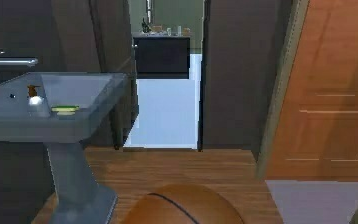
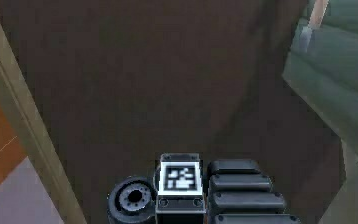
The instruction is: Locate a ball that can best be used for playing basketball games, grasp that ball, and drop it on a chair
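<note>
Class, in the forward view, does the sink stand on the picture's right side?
No, the grey pedestal sink stands at the picture's left, while an orange wooden door stands at its right.

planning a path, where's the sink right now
The grey pedestal sink stands at the forward view's left, on the wooden floor, just left of the open doorway into a pale-floored room.

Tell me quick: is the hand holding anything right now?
Hand: cannot be told whether it holds anything; its far end can't be made out.
</note>
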Tool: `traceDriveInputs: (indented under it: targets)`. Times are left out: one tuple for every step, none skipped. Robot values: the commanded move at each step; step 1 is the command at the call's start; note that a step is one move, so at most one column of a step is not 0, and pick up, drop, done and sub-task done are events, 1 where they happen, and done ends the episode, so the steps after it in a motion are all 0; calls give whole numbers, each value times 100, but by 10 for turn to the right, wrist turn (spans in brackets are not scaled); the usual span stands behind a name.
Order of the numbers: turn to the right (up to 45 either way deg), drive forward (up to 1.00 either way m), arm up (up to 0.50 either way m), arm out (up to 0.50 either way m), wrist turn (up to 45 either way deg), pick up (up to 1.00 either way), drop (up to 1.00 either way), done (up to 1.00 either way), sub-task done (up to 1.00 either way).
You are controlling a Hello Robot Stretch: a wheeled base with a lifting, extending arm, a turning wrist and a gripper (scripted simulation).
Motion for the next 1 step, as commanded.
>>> traceDriveInputs:
  targets:
    - [0, 100, 0, 0, 0, 0, 0, 0, 0]
